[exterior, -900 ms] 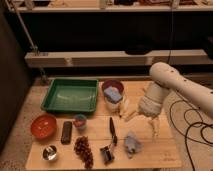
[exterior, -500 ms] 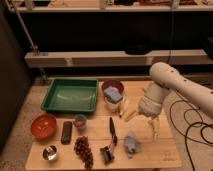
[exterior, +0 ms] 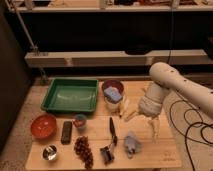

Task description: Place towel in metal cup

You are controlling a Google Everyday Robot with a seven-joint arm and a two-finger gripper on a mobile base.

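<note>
Now, see the claw (exterior: 154, 129) hanging well above the right part of the table (exterior: 165, 155), at the end of the white arm (exterior: 172, 85). Open. Not holding the towel, that much looks sure.

Find the towel (exterior: 132, 143) lying on the table, near the front edge, just beside the claw. From the claw, look left and a little toward the front edge to find it. Close by, but not touching, by the look of it. Only one arm here, so no choosing between two.

Bunched up in a soft blue-gray lump. Looks a bit longer from back to front than from side to side. No clear tip or end, so cannot say which way pointing. Probably best to come down on the middle of the lump and grip across the short way.

Then look for the metal cup (exterior: 49, 153) at the front left corner, well apart from the towel. Between the two: grapes (exterior: 84, 150) and a small black thing (exterior: 106, 154). Likely a long trip to the left along the front of the table after the grab.
</note>
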